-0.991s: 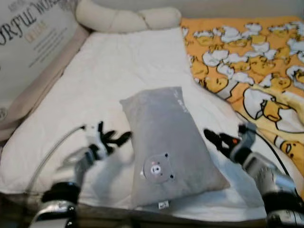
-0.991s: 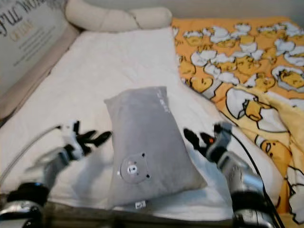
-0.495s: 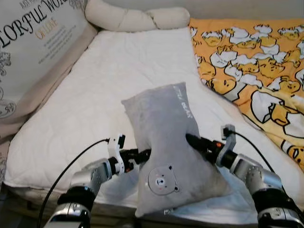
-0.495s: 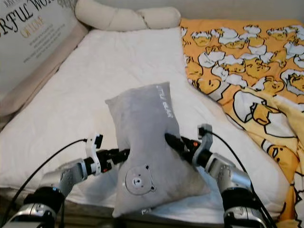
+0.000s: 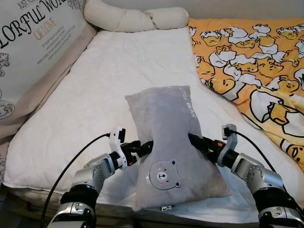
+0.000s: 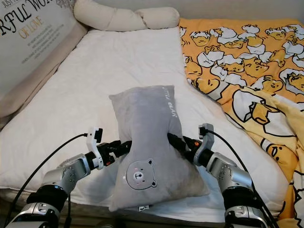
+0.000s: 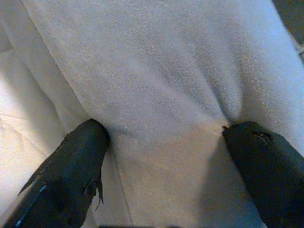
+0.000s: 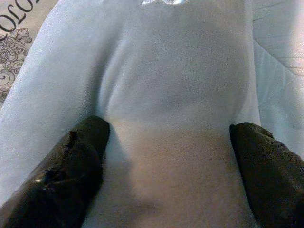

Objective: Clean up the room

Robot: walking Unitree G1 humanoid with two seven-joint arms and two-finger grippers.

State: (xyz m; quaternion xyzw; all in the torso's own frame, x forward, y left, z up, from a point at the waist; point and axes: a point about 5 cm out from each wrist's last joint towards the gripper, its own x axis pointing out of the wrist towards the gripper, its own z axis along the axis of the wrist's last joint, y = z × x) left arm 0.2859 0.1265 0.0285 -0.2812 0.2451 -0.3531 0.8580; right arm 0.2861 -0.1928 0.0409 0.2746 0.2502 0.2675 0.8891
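A grey pillow [image 5: 166, 137] with a small bear face lies lengthwise on the white mattress [image 5: 109, 76] near the bed's front edge. My left gripper [image 5: 142, 148] presses into the pillow's left side, and my right gripper [image 5: 197, 141] presses into its right side, so the pillow is squeezed at the waist between them. In the left wrist view the fingers [image 7: 76, 166] stand wide apart with puckered grey fabric spanning them. The right wrist view has the same look: fingers [image 8: 71, 166] spread, with the pillow bulging between them. Both grippers are open.
A yellow duck-print blanket [image 5: 256, 61] covers the bed's right side. A cream bolster [image 5: 137, 19] lies along the head end. A large printed cushion [image 5: 33, 42] leans along the left. The mattress's front edge runs just under my arms.
Both grippers moved inward from beside the pillow until they pressed into its two sides. The pillow has shifted slightly and now pinches in at the waist. The camera also moved.
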